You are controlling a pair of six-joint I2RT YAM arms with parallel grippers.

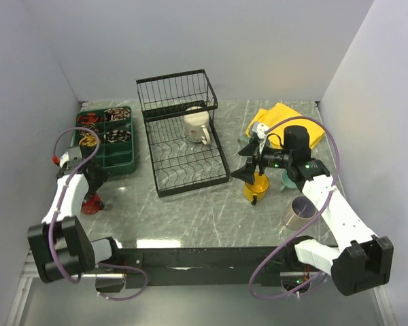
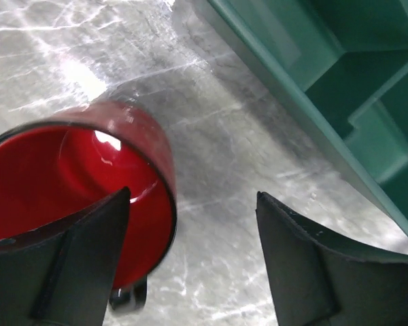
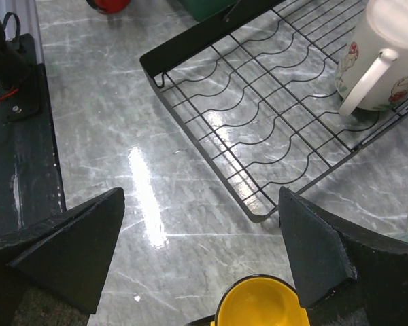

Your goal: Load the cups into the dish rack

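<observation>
Grey marbled table point(image 1: 190, 217) carries all. Only the cream cup point(image 1: 197, 125) stands inside the dish rack point(image 1: 183, 170). Left of the rack, my left pincer point(image 2: 194, 197) is open around the rim of the red cup point(image 2: 75, 190) and does not grip it yet. Right of the rack, my right pincer point(image 3: 202, 193) hangs open above the yellow cup point(image 3: 262, 305). A teal cup point(image 1: 287, 178) and a pinkish cup point(image 1: 299, 212) sit further right. I judge that most of the loading is left.

Your left gripper point(image 2: 194, 198) is spread wide: one finger over the mouth of the red mug point(image 2: 68, 180), the other over bare table point(image 2: 211, 129), beside the tray point(image 2: 340, 88).
</observation>
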